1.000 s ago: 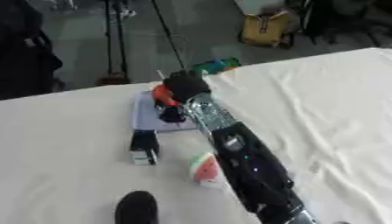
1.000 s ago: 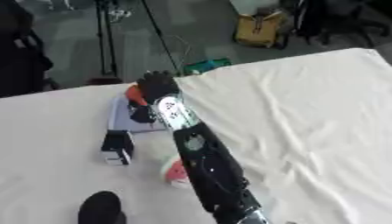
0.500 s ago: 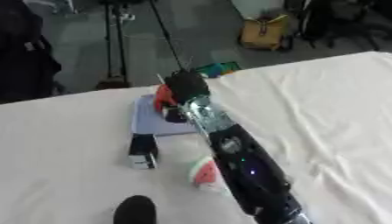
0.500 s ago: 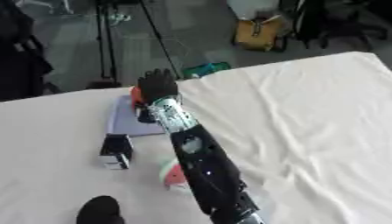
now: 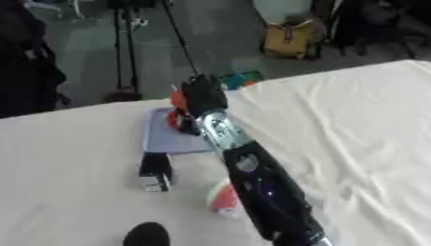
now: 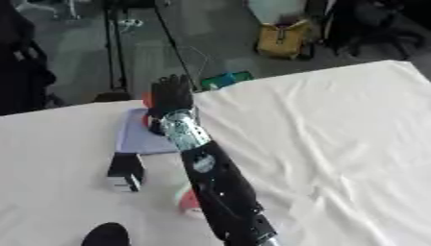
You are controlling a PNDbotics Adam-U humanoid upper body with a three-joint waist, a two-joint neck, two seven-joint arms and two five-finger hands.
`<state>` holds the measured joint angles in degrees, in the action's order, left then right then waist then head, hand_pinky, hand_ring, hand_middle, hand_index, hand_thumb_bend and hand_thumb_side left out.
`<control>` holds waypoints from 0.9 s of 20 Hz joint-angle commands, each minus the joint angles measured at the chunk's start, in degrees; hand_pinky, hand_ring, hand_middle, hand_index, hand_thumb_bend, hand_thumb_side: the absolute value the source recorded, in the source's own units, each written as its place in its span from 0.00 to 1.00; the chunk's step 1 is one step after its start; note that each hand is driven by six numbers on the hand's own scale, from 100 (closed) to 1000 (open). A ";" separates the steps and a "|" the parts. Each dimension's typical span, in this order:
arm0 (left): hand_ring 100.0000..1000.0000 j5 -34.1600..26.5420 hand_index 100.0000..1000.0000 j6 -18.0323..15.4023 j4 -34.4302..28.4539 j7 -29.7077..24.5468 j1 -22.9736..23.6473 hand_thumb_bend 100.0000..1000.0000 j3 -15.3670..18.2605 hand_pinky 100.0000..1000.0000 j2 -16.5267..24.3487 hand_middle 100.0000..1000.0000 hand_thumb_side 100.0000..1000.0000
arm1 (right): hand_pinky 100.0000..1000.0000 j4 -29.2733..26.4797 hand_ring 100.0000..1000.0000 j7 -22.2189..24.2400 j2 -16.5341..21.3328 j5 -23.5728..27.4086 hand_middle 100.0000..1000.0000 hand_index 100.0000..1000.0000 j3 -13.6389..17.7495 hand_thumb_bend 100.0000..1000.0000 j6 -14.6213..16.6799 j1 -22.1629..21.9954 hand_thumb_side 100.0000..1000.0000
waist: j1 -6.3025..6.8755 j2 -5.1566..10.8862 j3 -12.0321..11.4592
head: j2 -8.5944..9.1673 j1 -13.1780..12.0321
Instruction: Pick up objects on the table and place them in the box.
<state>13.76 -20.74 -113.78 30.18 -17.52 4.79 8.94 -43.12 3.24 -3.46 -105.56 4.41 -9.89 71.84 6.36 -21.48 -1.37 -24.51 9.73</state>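
Observation:
My right arm runs from the lower edge up across the white table (image 5: 353, 120), and its black hand (image 5: 202, 92) sits at the far edge with the fingers straight and spread. A red-orange object (image 5: 178, 118) lies right beside and partly behind the hand, on the far corner of a flat lavender box (image 5: 165, 138); whether they touch is hidden. Nearer me lie a black-and-white blocky object (image 5: 156, 170) and a round red, white and green object (image 5: 221, 197), which is against my forearm. At the lower edge sits a black rounded shape (image 5: 147, 235).
A teal-green thing (image 5: 239, 78) shows just beyond the table's far edge. On the floor behind are a yellow bag (image 5: 286, 41) and tripod legs (image 5: 126, 43). The cloth to the right of my arm is wrinkled.
The right hand's fingers are still straight and spread over the red-orange object. The objects on the table stay where they were.

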 commanded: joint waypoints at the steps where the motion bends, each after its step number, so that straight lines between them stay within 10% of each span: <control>1: 0.63 -0.24 0.63 0.00 -0.81 -0.25 -0.45 0.00 0.04 0.63 0.48 0.73 0.83 | 0.88 -0.14 0.89 0.66 -0.62 -0.40 0.74 0.87 0.04 0.00 0.79 1.09 0.70 | 0.09 1.04 -0.11 | 0.69 0.15; 18: 0.63 -0.31 0.62 -0.02 -0.81 -0.53 -0.42 0.00 -0.05 0.63 0.46 0.73 0.82 | 0.92 0.21 0.99 5.22 0.80 -1.01 0.97 1.00 0.40 0.12 3.14 1.22 0.99 | 0.13 0.87 -0.23 | 1.18 0.67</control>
<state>13.60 -20.67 -113.78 29.82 -17.56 4.79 8.92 -42.11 8.72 -3.18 -106.06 4.60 -6.19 71.81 6.53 -21.67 -1.42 -24.04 10.25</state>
